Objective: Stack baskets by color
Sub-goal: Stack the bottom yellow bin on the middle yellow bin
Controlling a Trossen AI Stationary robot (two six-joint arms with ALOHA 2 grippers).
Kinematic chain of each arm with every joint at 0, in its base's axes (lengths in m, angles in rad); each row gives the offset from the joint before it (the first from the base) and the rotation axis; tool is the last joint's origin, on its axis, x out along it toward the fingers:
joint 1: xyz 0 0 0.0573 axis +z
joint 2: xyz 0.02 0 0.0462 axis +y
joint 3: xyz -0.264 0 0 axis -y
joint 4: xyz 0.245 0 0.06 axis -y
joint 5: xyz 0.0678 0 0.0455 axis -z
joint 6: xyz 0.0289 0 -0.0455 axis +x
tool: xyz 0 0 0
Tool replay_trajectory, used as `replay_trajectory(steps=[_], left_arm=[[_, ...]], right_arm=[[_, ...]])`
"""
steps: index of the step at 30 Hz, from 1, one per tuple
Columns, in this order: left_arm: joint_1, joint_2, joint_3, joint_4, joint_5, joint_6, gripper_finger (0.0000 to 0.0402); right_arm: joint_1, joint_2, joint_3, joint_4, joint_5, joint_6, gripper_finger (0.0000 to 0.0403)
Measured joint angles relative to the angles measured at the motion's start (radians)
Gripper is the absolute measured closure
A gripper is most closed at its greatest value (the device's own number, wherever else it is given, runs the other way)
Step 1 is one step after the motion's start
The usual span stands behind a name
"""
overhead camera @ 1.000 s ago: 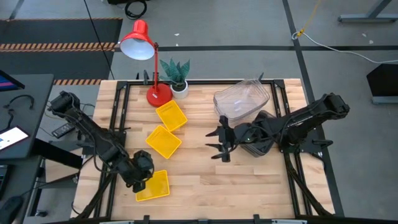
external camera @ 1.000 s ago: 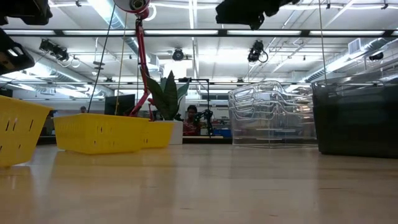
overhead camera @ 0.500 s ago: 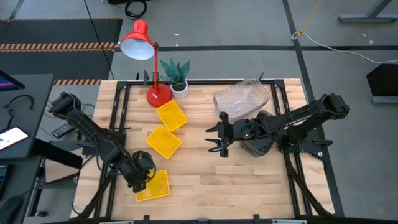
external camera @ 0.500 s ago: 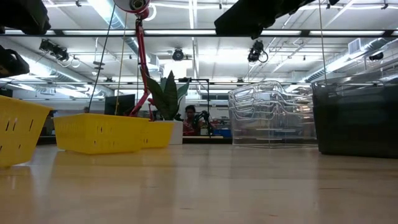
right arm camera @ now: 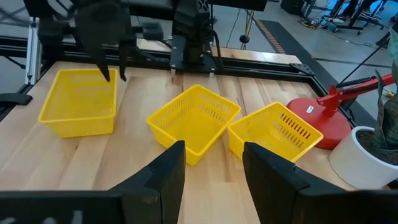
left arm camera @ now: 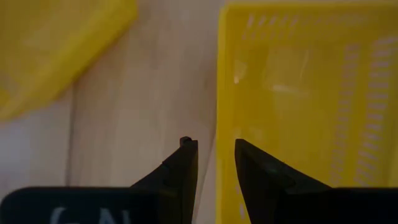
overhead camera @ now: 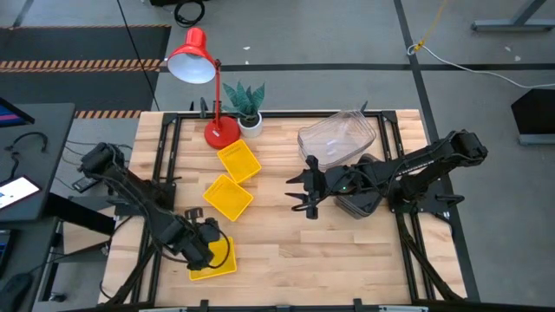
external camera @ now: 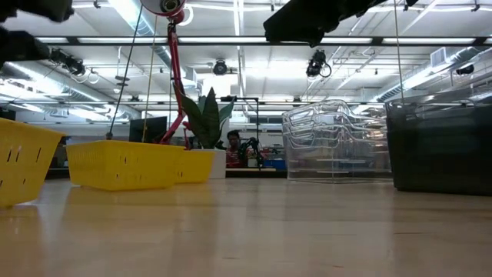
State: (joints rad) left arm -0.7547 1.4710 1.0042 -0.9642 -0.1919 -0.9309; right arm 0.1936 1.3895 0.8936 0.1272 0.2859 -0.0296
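At the near edge of the worktop (overhead camera: pixel 286 260), we find the left gripper (overhead camera: pixel 211 244) poised over the nearest yellow basket (overhead camera: pixel 218 260), its fingers (left arm camera: pixel 183 167) parted and straddling that basket's rim, one outside the wall and one inside. A second ago this gripper sat a little farther toward the worktop's left side and was nearly closed; since then it has opened and slid further over the basket, which we see lying flat where it was.

Farther back, the middle yellow basket (overhead camera: pixel 228 197) and the far yellow basket (overhead camera: pixel 238 161) sit touching in a loose diagonal line, unmoved from the earlier view. None of the three yellow ones is stacked yet.

At mid-worktop the right gripper (overhead camera: pixel 306 192) hangs in the air with its fingers partly apart and holding nothing. It has edged slightly toward the back of the worktop since a second ago. Just behind it we see the dark grey baskets (overhead camera: pixel 360 198) nested together under the right arm, and beyond them the clear baskets (overhead camera: pixel 336 136) piled in a tilted stack, both unchanged.

At the far edge stand the red desk lamp (overhead camera: pixel 198 61) and the small potted plant (overhead camera: pixel 245 102). Beyond the worktop, a person (external camera: pixel 235 148) is visible in the room behind.
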Motion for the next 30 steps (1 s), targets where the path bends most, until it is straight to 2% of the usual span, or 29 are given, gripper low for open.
replay_trajectory(steps=[6,11,20,25,30], left_arm=[[0.020,0.054,-0.001,0.006,0.081,0.000,0.0289],[0.018,0.063,-0.003,0.014,0.090,-0.001,0.0289],[0.019,0.062,-0.069,0.123,0.096,-0.019,0.0292],[0.019,0.062,-0.100,0.158,0.100,-0.020,0.0317],[0.027,0.062,-0.103,0.158,0.104,0.000,0.0370]], right_arm=[[0.000,0.000,0.000,0.000,-0.026,0.000,0.0237],[0.000,0.000,0.000,0.000,-0.026,0.000,0.0237],[0.001,0.000,0.000,0.000,-0.028,0.000,0.0237],[0.001,0.000,0.000,0.000,-0.028,0.000,0.0237],[0.001,0.000,0.000,0.000,-0.028,0.000,0.0237]])
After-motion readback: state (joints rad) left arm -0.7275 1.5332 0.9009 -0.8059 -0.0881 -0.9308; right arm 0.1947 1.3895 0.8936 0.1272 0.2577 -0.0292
